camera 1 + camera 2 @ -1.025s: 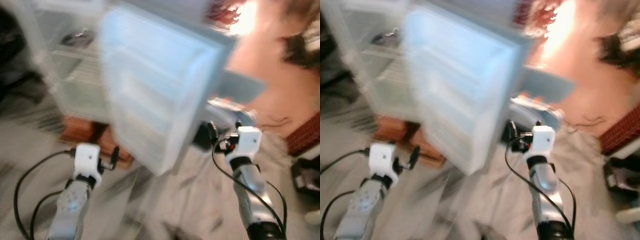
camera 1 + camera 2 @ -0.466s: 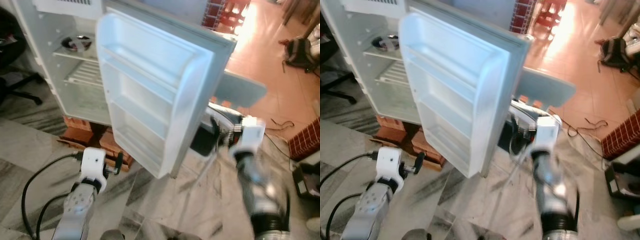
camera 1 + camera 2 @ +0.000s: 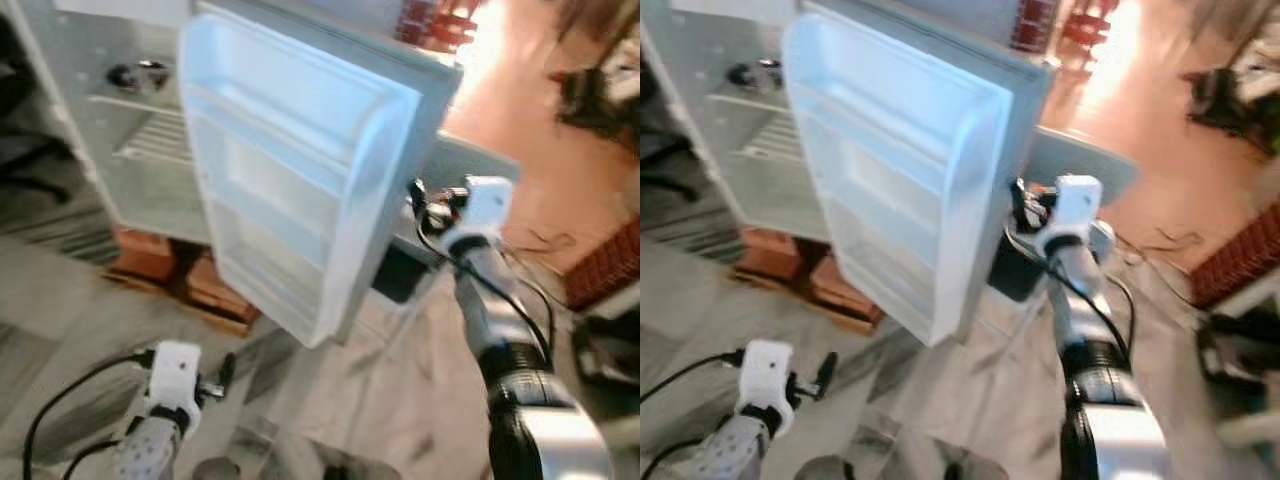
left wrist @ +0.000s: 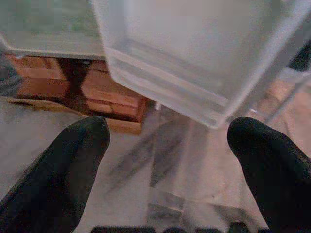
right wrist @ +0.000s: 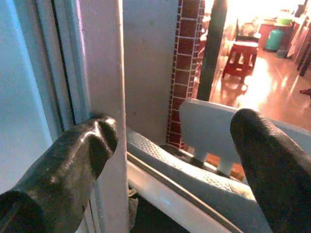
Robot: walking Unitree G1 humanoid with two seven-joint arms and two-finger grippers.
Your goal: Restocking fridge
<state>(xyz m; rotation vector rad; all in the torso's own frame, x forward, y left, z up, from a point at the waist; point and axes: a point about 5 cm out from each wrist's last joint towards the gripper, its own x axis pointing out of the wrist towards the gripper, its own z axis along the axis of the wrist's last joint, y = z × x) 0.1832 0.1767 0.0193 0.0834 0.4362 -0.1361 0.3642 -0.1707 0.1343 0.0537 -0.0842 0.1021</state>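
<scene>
Fridge [image 3: 120,150] seen upper left of the head view, its door [image 3: 300,170] swung wide at frame centre. Right gripper [image 5: 170,145] raised at the door's outer edge, fingers spread, one finger [image 5: 73,155] against the edge. Left gripper [image 4: 170,145] held low, lower left, fingers spread, nothing held.

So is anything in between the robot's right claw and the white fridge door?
Nothing visible is. The right claw is open at the outer edge of the open white fridge door, and one finger looks to be resting against that edge. The low left claw is also open, away from the door.
</scene>
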